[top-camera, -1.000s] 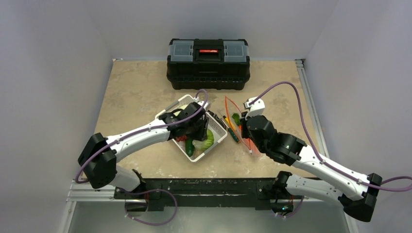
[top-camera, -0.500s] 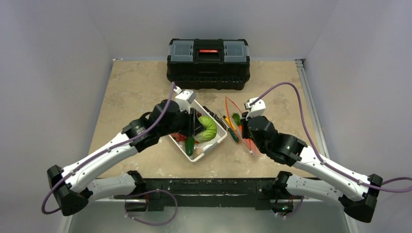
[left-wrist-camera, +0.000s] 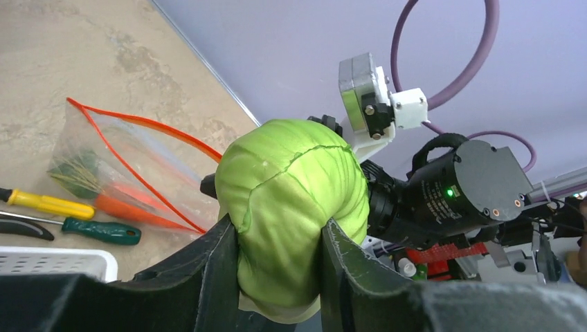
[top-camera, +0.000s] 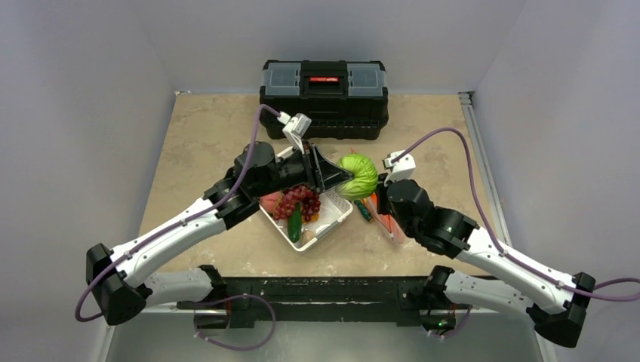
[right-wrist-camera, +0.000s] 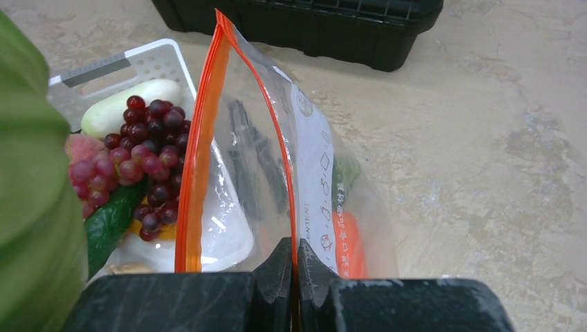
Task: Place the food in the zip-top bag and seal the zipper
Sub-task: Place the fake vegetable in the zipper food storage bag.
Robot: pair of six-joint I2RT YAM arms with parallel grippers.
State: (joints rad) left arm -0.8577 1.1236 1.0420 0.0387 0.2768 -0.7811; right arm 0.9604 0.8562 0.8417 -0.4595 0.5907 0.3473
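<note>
Food (top-camera: 302, 213) of moulded toy plastic lies heaped in the white slotted basket (top-camera: 332, 226) left of centre on the mottled tan desk (top-camera: 211, 136). A round pink piece (top-camera: 270, 202) sits at its left side. Next come the knobbly dark red grapes (top-camera: 298, 202), with a smooth, dark green cucumber (top-camera: 294, 225) below them, and in the right wrist view a pale, rounded white oblong (right-wrist-camera: 131, 104) lies at the far end of the cluster. Just right of the basket the left gripper (top-camera: 341, 178) holds the cabbage (top-camera: 358, 176) up off the desk. Its black tapered fingers (left-wrist-camera: 221, 242) are spread much narrower than the piece and pinch its near end. The cabbage is a soft-looking, pale green dome, its surface finely pebbled and crossed by thin curved seams. Below and beyond it, two slim screwdrivers lie side by side on the desk, one yellow-handled (left-wrist-camera: 48, 203) and one green-handled (left-wrist-camera: 100, 230). Next to them stands the zip-top bag (left-wrist-camera: 124, 166), a crinkly pouch of clear film with small print on one face. Its orange-red zipper (right-wrist-camera: 201, 138) is parted into a narrow leaf-shaped mouth. Inside the bag lies the orange carrot (left-wrist-camera: 131, 211) with its feathery green top. The right gripper (right-wrist-camera: 295, 259) has its matte black fingers closed flat together, pinching the bag's mouth edge and holding the pouch on edge. A black toolbox (top-camera: 323, 98) with a red latch sits at the back of the desk.
</note>
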